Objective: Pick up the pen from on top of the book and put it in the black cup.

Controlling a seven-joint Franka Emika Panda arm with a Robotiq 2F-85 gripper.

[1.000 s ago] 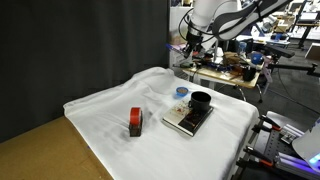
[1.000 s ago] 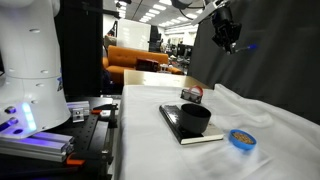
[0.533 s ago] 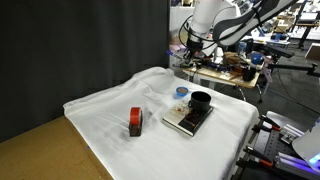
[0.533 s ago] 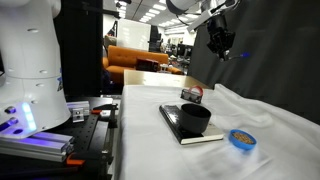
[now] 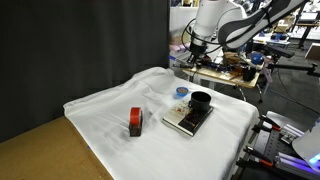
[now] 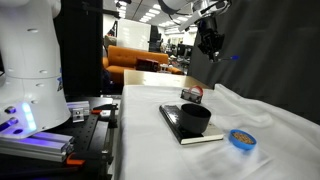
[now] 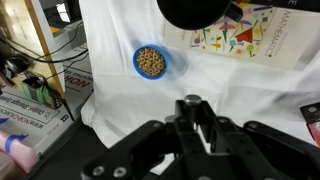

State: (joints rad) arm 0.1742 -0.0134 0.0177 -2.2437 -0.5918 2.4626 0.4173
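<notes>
My gripper (image 5: pixel 194 44) (image 6: pixel 211 45) hangs high above the table. In the wrist view its jaws (image 7: pixel 192 106) are shut on a slim stick with a round end, the pen (image 7: pixel 190 100). A bit of blue pen (image 6: pixel 237 57) sticks out beside the gripper. The black cup (image 5: pixel 201 101) (image 6: pixel 195 118) (image 7: pixel 195 10) stands on the book (image 5: pixel 185 123) (image 6: pixel 176 124), which looks dark in the second exterior view. In the wrist view the book (image 7: pixel 255 38) shows a pale cover with coloured triangles. The gripper is well above cup and book, apart from both.
A small blue round dish (image 5: pixel 181 92) (image 6: pixel 240 138) (image 7: pixel 150 62) lies on the white cloth (image 5: pixel 110 105) beside the book. A roll of red tape in a dark dispenser stands further along the table. Cluttered benches and cables lie beyond the table edge (image 7: pixel 40 90).
The gripper, holding the pen, has moved sideways and slightly down, closer to a spot above the cup and book. Nothing on the table has moved.
</notes>
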